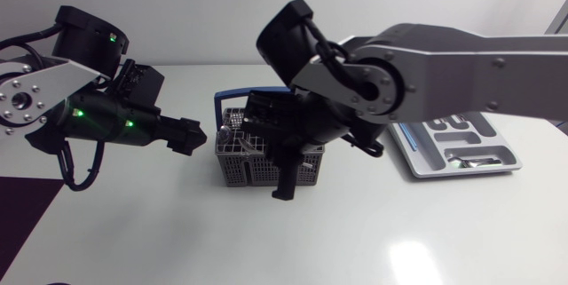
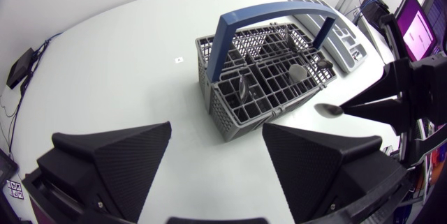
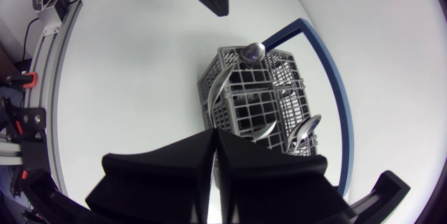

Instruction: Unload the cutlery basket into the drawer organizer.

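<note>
- Right gripper [image 3: 213, 135] clamped on spoon [image 3: 251, 51] handle — bowl sticks out ahead, at the cutlery basket [image 1: 232, 156] edge.
- Drawer organizer [image 1: 415, 159] lies right of basket — right arm nearer.
- Left gripper [image 2: 216, 128] spread apart, empty.

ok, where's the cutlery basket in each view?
Head view: cutlery basket mid-table, partly behind the right gripper.
Left wrist view: basket ahead of the open left gripper; the right gripper's spoon beside it.
Right wrist view: basket ahead of the shut right gripper.
Shared landmark: the basket's blue handle.
</note>
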You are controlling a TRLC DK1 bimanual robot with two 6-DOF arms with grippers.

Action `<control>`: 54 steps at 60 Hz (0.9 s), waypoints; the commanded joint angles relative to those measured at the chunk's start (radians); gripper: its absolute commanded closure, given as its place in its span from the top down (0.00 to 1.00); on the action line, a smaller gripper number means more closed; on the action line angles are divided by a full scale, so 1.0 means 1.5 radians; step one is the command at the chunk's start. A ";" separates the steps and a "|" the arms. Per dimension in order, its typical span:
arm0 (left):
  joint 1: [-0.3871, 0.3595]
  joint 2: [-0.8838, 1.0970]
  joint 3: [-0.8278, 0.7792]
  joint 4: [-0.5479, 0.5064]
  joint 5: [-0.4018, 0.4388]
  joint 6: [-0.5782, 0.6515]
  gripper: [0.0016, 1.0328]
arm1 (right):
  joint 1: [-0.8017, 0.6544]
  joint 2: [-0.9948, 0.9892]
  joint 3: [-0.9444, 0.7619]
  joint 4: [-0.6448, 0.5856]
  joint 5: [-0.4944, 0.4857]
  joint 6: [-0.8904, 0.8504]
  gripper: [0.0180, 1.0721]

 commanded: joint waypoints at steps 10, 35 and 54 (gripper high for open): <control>-0.017 -0.013 -0.012 0.002 -0.004 -0.015 0.89 | -0.071 -0.147 -0.131 -0.022 -0.056 -0.004 0.05; -0.026 -0.013 -0.009 0.008 -0.003 -0.023 0.89 | -0.357 -0.251 -0.247 -0.114 -0.202 -0.209 0.05; -0.024 -0.013 -0.009 0.018 -0.003 -0.026 0.89 | -0.574 -0.213 -0.260 -0.155 -0.263 -0.438 0.05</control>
